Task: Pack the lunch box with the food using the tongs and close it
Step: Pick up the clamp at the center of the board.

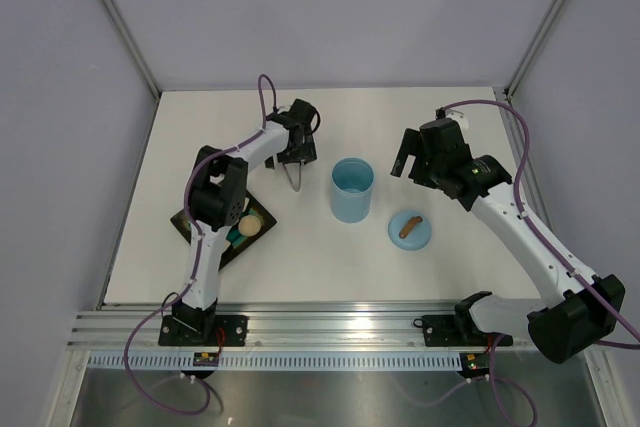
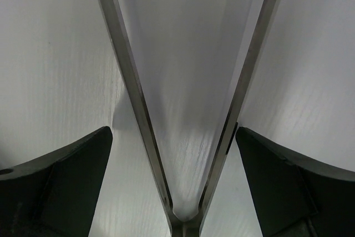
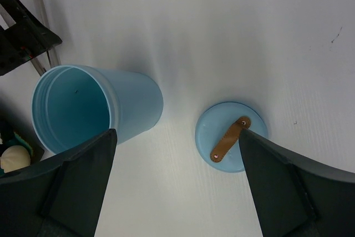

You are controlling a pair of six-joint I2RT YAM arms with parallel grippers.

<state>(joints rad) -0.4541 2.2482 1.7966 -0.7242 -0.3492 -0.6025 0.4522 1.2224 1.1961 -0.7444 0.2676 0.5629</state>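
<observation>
The silvery tongs (image 1: 293, 177) lie on the table left of the lunch box (image 1: 352, 189), a light blue cylinder that stands upright and uncovered. My left gripper (image 1: 297, 153) hangs over the tongs. In the left wrist view it (image 2: 173, 131) is open, and both tong arms (image 2: 136, 98) run up in a V between the fingers (image 2: 61, 181), with the joint at the bottom. The blue lid (image 1: 410, 230) with its brown handle lies flat to the right of the box. My right gripper (image 3: 177, 131) is open and empty, above the table between the box (image 3: 94, 109) and the lid (image 3: 230, 137). Food (image 1: 249, 223) sits in a dark tray.
The dark square tray (image 1: 190, 219) with a teal inside lies at the near left beside the left arm. A beige piece of food (image 3: 14, 156) shows at the left edge of the right wrist view. Grey walls with metal posts enclose the white table.
</observation>
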